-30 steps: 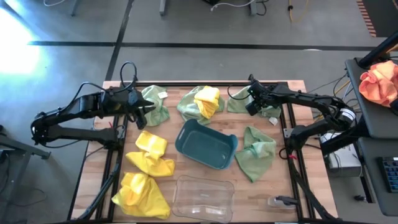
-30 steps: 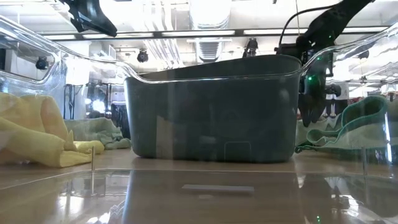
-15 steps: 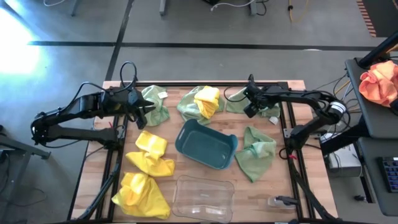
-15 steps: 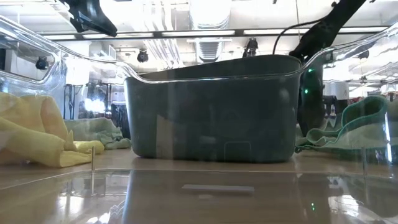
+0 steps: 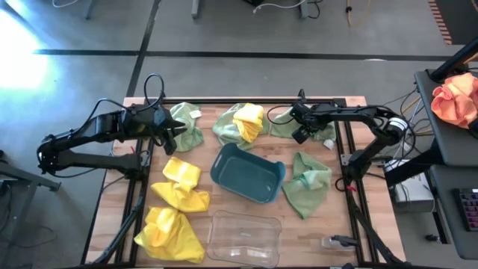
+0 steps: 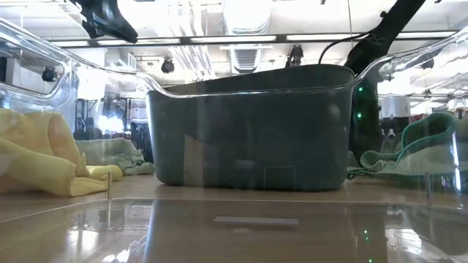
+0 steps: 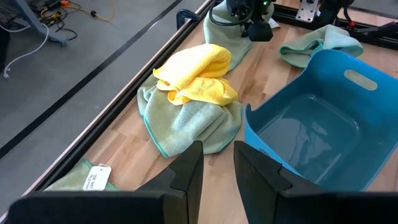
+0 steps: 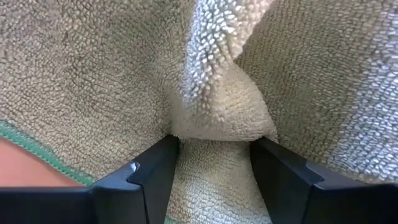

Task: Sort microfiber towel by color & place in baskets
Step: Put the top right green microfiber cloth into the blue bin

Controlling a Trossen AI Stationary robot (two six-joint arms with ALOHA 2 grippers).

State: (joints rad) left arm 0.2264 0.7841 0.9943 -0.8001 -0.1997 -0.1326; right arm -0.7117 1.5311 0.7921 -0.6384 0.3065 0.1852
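Pale green and bright yellow towels lie around a dark teal tub point(image 5: 246, 173) and a clear tub point(image 5: 244, 237). My right gripper point(image 5: 299, 133) is down on the pale green towel point(image 5: 282, 123) at the far right; its open fingers stand on either side of a raised ridge of the cloth point(image 8: 214, 118). My left gripper point(image 5: 173, 134) is slightly open and empty, above a green towel point(image 5: 188, 125) at the far left. It is high in the low view point(image 6: 110, 18). A yellow towel point(image 7: 196, 78) lies on another green towel point(image 7: 186, 121) at the far middle. My right gripper comes at the pale green towel from above, pointing down. Its two fingertips point(image 8: 155, 171) rest on the cloth, with a bunched fold point(image 8: 217, 134) rising between them. The towel lies on the table. How many layers the fold has cannot be told.
Two yellow towels point(image 5: 179, 183) point(image 5: 170, 233) lie near left. A green towel point(image 5: 306, 183) lies right of the teal tub. An orange-pink cloth point(image 5: 455, 101) lies on a stand off the table's right. Dark rails run along both table sides.
My right gripper has gone down onto the green towel at the far right. In the low view it has passed behind the teal tub.
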